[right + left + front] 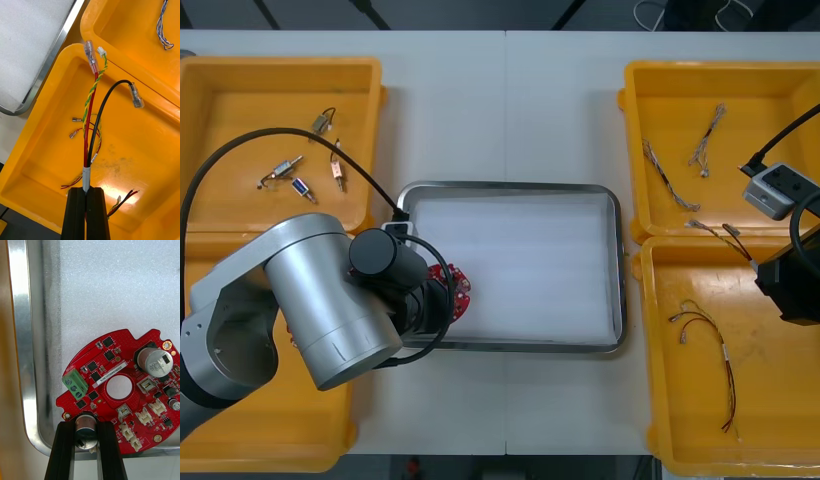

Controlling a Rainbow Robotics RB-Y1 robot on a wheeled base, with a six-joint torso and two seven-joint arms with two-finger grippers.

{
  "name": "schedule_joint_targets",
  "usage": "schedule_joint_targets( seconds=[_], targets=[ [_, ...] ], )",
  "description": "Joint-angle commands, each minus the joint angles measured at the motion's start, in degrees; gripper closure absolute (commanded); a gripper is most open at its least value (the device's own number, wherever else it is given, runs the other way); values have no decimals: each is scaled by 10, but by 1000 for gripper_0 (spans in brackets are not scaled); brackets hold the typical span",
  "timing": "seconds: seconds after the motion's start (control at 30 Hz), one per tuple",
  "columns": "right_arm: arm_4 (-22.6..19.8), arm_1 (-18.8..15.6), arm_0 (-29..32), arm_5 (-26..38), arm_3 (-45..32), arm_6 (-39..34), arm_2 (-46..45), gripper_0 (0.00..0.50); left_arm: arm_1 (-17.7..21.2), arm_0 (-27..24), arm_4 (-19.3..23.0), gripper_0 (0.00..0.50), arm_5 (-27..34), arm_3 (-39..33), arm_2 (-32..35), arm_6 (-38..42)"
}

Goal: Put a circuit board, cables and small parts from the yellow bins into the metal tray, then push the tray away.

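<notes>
Left gripper (pixel 85 427): clenched on circuit board (pixel 127 345), metal tray (pixel 22 352) near-left corner. Right gripper (pixel 88 193): clenched on cables (pixel 87 131) above near-right yellow bin (pixel 142 150).

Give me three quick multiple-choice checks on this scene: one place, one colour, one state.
1. Where is the board? A) tray's left side B) a left bin C) bare table
2. Its terminal block's colour? A) blue B) green C) white
3. The right gripper is: A) open B) shut on nothing C) shut on cables
1 A: the left gripper holds it inside the tray's left rim. 2 B: it shows green. 3 C: cables rise from its grip, above the near right bin.
</notes>
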Motion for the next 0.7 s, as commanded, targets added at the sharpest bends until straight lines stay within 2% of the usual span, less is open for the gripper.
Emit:
schedule_joint_targets(
  seconds=[0.03,0.17,0.2,0.27,0.3,0.33,0.37,0.6,0.63,0.67,0.7],
  targets=[
    [1,-20,-13,2,-16,10,4,500,-13,-17,-15,396,-12,1,-16,42],
    [1,-20,-13,2,-16,10,4,500,-15,-17,-14,374,-13,2,-18,46],
    [1,-20,-13,2,-16,10,4,500,-15,-17,-15,329,-14,2,-21,48],
    [1,-20,-13,2,-16,10,4,500,-15,-17,-17,270,-16,2,-23,53],
    [1,-20,-13,2,-16,10,4,500,-16,-17,-17,204,-17,2,-23,55],
    [1,-20,-13,2,-16,10,4,500,-16,-17,-17,204,-17,2,-23,55],
    [1,-20,-13,2,-16,10,4,500,-16,-17,-17,141,-17,2,-23,58],
    [1,-20,-13,2,-16,10,4,500,-16,-17,-18,109,-17,2,-23,63],
    [1,-20,-13,2,-16,10,4,500,-15,-19,-19,74,-17,2,-24,65],
    [1,-20,-13,2,-16,10,4,500,-15,-19,-19,74,-17,2,-24,65],
    [1,-20,-13,2,-16,10,4,500,-15,-21,-20,47,-15,2,-23,65]
  ],
)
